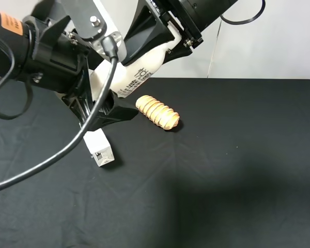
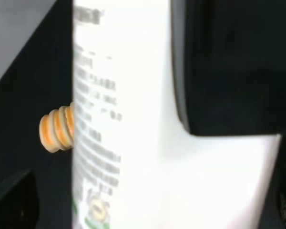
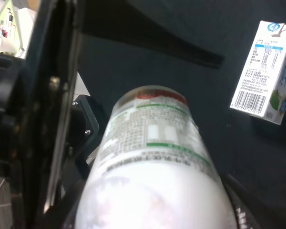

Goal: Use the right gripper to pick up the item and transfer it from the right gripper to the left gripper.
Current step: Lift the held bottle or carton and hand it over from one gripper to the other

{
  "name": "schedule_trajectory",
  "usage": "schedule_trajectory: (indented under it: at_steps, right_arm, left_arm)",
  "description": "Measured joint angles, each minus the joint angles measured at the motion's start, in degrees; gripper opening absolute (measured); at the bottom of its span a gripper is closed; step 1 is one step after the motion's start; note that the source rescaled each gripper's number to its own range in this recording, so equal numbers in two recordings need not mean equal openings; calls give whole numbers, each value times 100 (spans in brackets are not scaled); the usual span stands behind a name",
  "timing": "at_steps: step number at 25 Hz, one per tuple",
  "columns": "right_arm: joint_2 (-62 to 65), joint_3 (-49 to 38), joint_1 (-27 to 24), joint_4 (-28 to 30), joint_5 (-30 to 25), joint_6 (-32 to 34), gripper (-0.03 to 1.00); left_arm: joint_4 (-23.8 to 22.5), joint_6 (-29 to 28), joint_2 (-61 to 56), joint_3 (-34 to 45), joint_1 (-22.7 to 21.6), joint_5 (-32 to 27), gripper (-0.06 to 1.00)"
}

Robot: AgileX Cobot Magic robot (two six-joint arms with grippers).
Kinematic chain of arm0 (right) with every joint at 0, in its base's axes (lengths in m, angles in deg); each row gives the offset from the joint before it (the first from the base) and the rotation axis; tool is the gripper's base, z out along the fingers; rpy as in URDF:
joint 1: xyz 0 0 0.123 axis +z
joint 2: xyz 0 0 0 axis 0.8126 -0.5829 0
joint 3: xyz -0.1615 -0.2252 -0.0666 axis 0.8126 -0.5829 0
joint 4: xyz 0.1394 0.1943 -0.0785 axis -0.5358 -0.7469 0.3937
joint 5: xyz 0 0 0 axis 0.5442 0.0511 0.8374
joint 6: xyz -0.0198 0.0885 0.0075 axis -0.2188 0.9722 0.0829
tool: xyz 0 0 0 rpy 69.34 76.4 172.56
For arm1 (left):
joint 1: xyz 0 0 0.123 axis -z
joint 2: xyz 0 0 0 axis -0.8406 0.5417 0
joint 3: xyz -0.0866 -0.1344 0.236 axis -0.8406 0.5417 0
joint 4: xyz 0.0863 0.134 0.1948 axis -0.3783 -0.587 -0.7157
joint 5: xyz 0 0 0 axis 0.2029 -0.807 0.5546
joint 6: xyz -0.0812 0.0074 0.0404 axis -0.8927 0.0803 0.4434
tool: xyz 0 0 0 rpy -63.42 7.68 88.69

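The right end effector (image 1: 170,40), clamped on the cap end, held the white plastic bottle with dark lettering (image 1: 137,75) aloft. Its long axis slanted base-first toward the left end effector (image 1: 106,106), whose jaws were spread wide just beside the base.

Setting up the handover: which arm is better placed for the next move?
Left. The left tool, open, brackets the bottle, which the right tool holds aloft; it likely only needs to close.
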Motion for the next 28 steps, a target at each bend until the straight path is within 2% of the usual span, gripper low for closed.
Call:
schedule_trajectory:
  at_steps: [3,5,6,8,10,11,12,26,27,28]
  right_arm:
    - [0,0,0,-2,0,0,2]
    - [0,0,0,-2,0,0,2]
    - [0,0,0,-7,0,0,2]
    - [0,0,0,-21,0,0,2]
    - [0,0,0,-29,0,0,2]
    - [0,0,0,-42,39,0,2]
    - [0,8,0,-48,39,0,2]
    - [0,8,0,-47,16,24,2]
    - [0,8,0,-49,16,31,13]
    - [0,13,0,-103,-21,44,37]
  left_arm:
    - [0,43,36,0,0,74,98]
    - [0,56,36,0,0,167,90]
    - [0,56,36,0,0,202,82]
    - [0,56,36,0,0,247,60]
    - [5,61,36,0,0,270,26]
    - [6,57,36,0,0,265,5]
    - [6,73,41,0,13,272,0]
    - [6,98,41,0,18,272,0]
    - [6,98,41,0,18,272,0]
    - [6,98,41,0,18,272,0]
